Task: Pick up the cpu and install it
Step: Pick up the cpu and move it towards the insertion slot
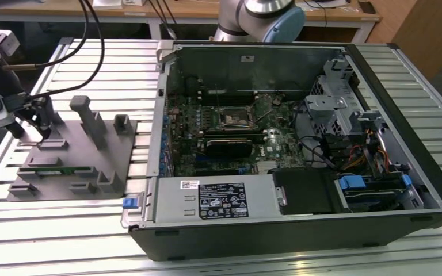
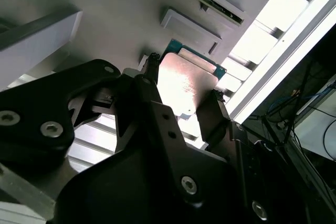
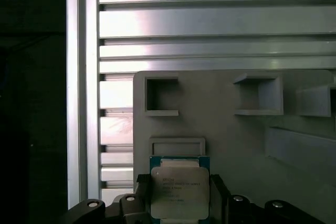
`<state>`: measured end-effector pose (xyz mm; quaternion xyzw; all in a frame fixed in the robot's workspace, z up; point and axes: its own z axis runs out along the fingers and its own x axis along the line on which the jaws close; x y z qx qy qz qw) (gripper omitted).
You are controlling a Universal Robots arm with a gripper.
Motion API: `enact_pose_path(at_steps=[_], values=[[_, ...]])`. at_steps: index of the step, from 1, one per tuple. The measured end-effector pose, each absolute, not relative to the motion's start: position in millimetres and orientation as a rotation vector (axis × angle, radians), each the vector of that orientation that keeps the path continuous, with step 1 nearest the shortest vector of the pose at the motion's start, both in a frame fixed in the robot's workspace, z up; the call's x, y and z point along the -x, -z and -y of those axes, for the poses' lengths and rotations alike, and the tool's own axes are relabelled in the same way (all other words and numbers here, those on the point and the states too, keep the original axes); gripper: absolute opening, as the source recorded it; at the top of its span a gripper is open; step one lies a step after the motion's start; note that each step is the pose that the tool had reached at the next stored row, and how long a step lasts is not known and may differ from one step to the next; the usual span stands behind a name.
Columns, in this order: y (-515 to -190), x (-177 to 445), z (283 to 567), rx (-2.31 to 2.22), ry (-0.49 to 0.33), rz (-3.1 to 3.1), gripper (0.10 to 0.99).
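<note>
The claw [image 1: 43, 129] hangs at the exterior view's left, over the grey holder tray [image 1: 75, 155]. In both wrist views its two dark fingers [image 2: 149, 77] are closed against opposite edges of the cpu [image 3: 178, 195]. From here I can tell that the chip is clear of its seat on the tray. It's a thin, stiff, light little square with a smooth, probably slippery metal top, and I'd guess its underside is delicate. Gripping the rim on two opposite sides, as the fingers do, looks like the right hold, flat and level with no squeeze on the faces. Tall grey posts [image 1: 90, 118] stand on the tray just beside the claw, toward the open computer case [image 1: 428, 172], and they look like the nearest obstacle. The case lies on its side on the slatted metal surface [image 1: 52, 241], close beside the tray. Its black socket frame [image 1: 235, 117] sits deep inside, with the case wall, a drive cage [image 1: 332, 103] and loose wiring around it. Black cables [image 1: 90, 34] trail above the arm.
</note>
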<state>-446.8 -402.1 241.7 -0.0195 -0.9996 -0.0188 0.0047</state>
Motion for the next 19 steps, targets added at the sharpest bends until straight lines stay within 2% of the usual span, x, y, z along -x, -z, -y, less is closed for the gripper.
enact_pose_path(at_steps=[19], values=[[-270, 447, 402, 0.061, 0.059, 3.131, 0.541]])
